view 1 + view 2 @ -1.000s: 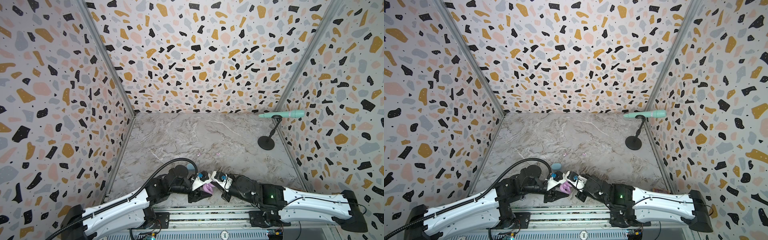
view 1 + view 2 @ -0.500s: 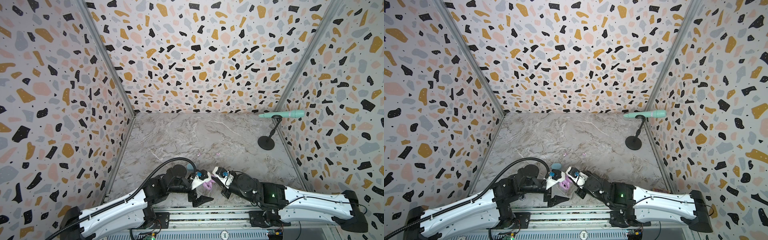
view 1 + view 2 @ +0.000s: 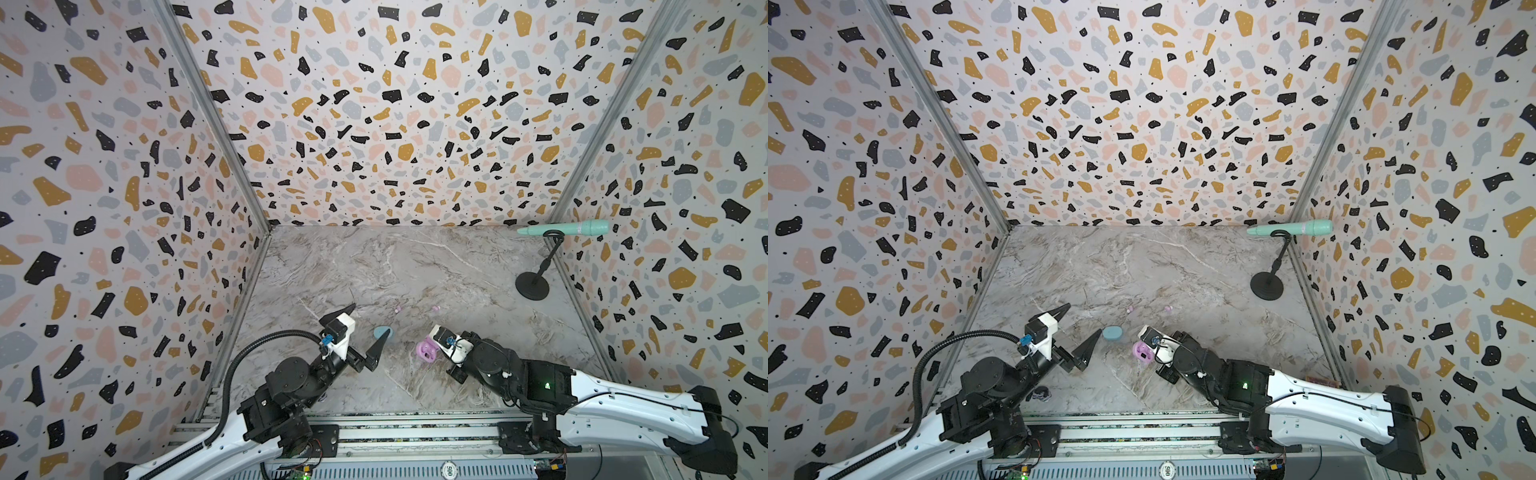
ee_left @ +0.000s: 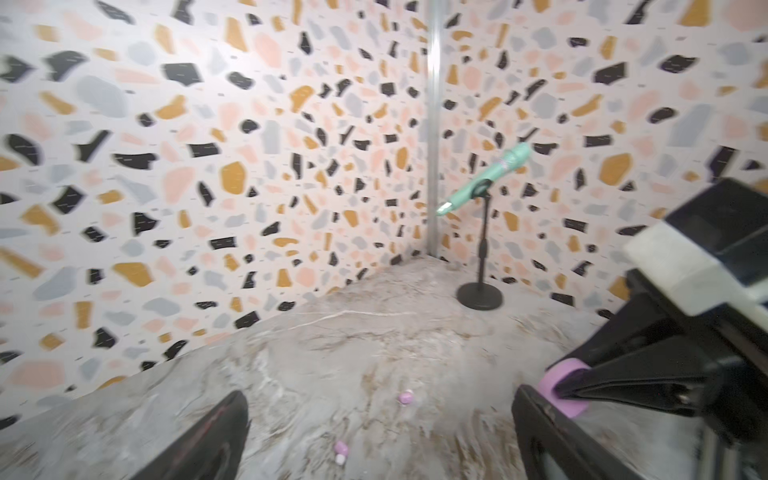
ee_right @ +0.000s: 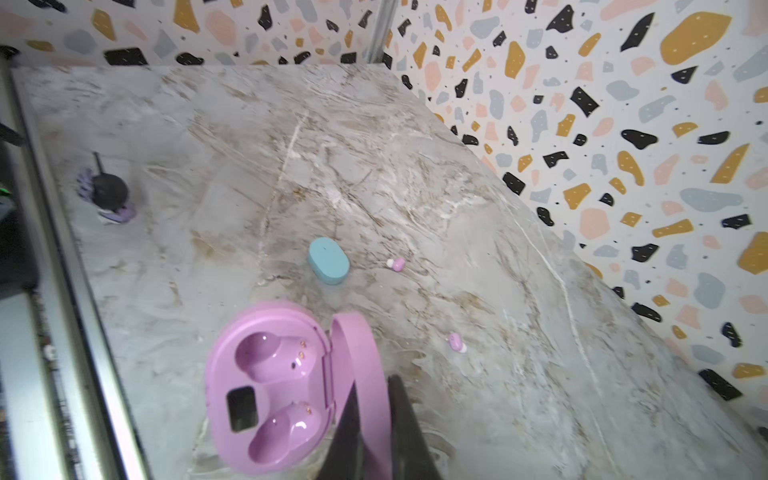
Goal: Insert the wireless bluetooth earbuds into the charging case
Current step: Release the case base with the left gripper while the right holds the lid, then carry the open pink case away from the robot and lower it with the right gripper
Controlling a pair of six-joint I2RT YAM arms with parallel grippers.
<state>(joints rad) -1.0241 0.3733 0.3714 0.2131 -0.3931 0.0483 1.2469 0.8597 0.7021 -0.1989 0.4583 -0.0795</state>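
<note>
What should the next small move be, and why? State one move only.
Probably send the open left claw toward the nearer pink earbud and lower it around that. The pink case lies open, both sockets empty, its lid pinched by the right claw; that earbud and the other pink earbud lie loose on the table.

Toward the front of the counter [image 3: 415, 266]: shut case [image 3: 1112, 333] left, open case [image 3: 426, 349] just right of it, apart. Behind them, left earbud [image 3: 398, 308] and right earbud [image 3: 435, 308], apart. Back right, by the wall: microphone stand [image 3: 532, 284].
</note>
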